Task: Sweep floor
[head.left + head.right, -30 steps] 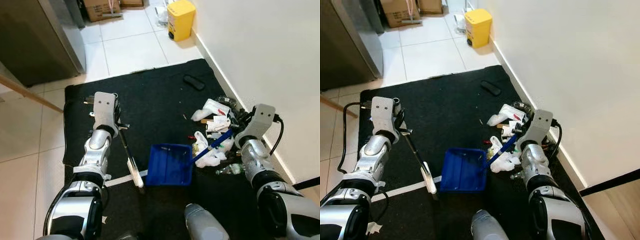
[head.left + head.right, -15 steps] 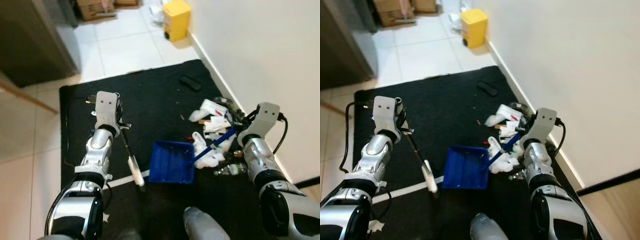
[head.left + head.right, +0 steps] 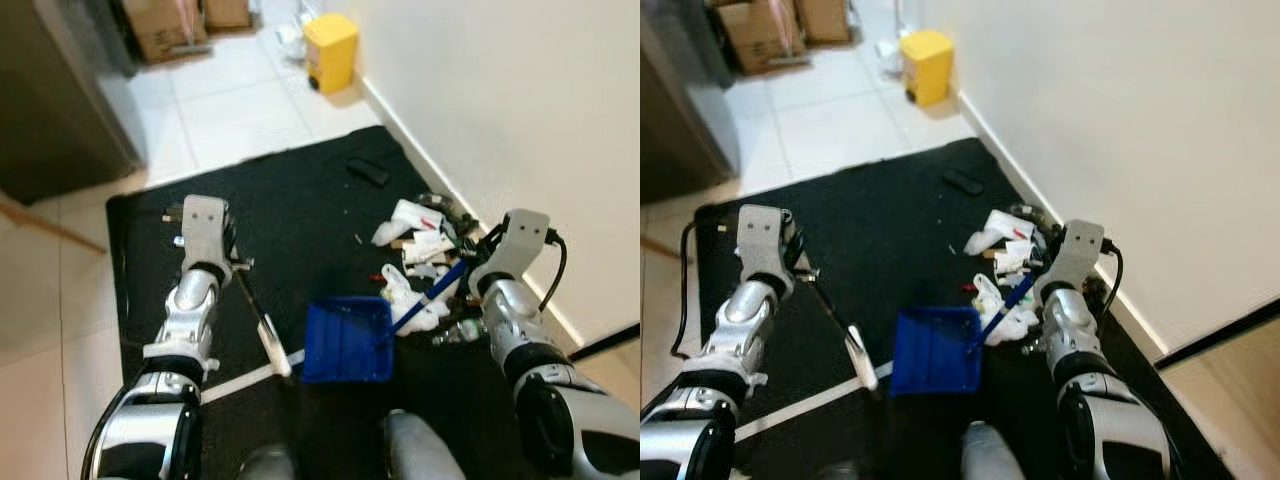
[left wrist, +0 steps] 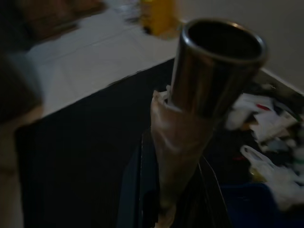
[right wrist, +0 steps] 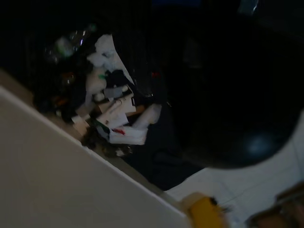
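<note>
A blue dustpan [image 3: 346, 342] lies on the black mat [image 3: 300, 210], its open side toward the broom. Its blue handle [image 3: 428, 298] slants up into my right gripper [image 3: 464, 270], which is shut on it. A pile of white wrappers, bags and small litter [image 3: 420, 238] lies against the wall, just beyond the pan. My left gripper [image 3: 238, 270] is shut on a thin metal broom stick [image 3: 262, 325] whose lower end rests on the mat left of the pan. In the left wrist view a metal tube [image 4: 213, 66] with a taped section runs along the fingers.
A white wall [image 3: 520, 110] and its skirting run along the mat's right side. Beyond the mat is white tile floor with a yellow bin [image 3: 331, 40], cardboard boxes [image 3: 165, 30] and a steel cabinet [image 3: 60, 95]. A black object [image 3: 368, 172] and a white tape strip [image 3: 245, 377] lie on the mat.
The whole picture has shifted, so the camera has moved. Both arms keep their hold, and the broom, the dustpan and the litter stand about as before relative to each other.
</note>
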`<state>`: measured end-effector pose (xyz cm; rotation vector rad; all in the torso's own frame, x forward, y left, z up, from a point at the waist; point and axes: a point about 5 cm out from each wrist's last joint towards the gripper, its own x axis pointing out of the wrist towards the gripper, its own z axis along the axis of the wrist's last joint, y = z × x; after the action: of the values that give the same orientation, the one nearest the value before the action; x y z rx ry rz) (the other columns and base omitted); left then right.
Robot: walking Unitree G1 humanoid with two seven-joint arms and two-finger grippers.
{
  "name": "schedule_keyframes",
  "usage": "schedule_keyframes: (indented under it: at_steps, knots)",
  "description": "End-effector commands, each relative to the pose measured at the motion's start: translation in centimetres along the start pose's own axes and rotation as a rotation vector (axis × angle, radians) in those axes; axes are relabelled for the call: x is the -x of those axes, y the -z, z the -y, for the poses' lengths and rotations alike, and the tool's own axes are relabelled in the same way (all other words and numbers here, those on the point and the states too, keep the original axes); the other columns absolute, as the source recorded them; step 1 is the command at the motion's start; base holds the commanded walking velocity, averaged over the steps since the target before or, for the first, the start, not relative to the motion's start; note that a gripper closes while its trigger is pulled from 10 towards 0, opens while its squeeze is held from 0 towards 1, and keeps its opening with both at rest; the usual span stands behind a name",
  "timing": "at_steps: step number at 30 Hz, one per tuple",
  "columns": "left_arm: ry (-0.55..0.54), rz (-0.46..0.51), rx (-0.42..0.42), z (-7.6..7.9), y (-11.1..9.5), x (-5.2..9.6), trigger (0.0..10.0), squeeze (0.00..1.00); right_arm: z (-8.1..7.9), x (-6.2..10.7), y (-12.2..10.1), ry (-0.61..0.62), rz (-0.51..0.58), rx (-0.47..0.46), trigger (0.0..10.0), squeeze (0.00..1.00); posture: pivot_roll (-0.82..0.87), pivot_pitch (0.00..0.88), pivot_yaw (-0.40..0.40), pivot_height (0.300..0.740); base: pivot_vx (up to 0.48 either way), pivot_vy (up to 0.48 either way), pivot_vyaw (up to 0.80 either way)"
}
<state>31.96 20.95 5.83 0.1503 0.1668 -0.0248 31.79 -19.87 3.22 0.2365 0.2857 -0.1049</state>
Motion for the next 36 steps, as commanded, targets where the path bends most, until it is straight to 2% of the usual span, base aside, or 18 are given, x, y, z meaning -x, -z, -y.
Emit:
schedule_keyframes:
  at_steps: [1, 26, 31, 34, 36]
  knots:
    - [0.008, 0.026, -0.017, 0.0, -0.8, -0.4, 10.0, 0.00, 0.5, -0.2, -0.9, 0.022, 0.035, -0.015, 10.0, 0.00, 0.03, 0.000, 0.024, 0.740, 0.000, 0.000, -0.80]
    - [0.007, 0.023, -0.019, -0.2, -1.2, -0.6, 10.0, 0.00, 1.2, -0.2, -1.1, 0.075, 0.033, -0.017, 10.0, 0.00, 0.04, 0.000, 0.031, 0.740, 0.000, 0.000, -0.80]
    - [0.017, -0.002, -0.015, -0.1, -0.6, -0.4, 10.0, 0.00, 2.7, 0.2, 0.5, 0.089, -0.151, 0.086, 10.0, 0.00, 0.03, 0.000, 0.018, 0.740, 0.000, 0.000, -0.80]
    - [0.016, -0.008, -0.015, -0.1, -0.5, -0.3, 10.0, 0.00, 2.9, 0.3, 0.7, 0.096, -0.166, 0.094, 10.0, 0.00, 0.03, 0.000, 0.027, 0.740, 0.000, 0.000, -0.80]
    - [0.014, -0.027, -0.009, -0.1, -0.1, -0.2, 10.0, 0.00, 4.5, 0.4, -0.1, 0.162, -0.148, 0.101, 10.0, 0.00, 0.01, 0.000, 0.058, 0.740, 0.000, 0.000, -0.80]
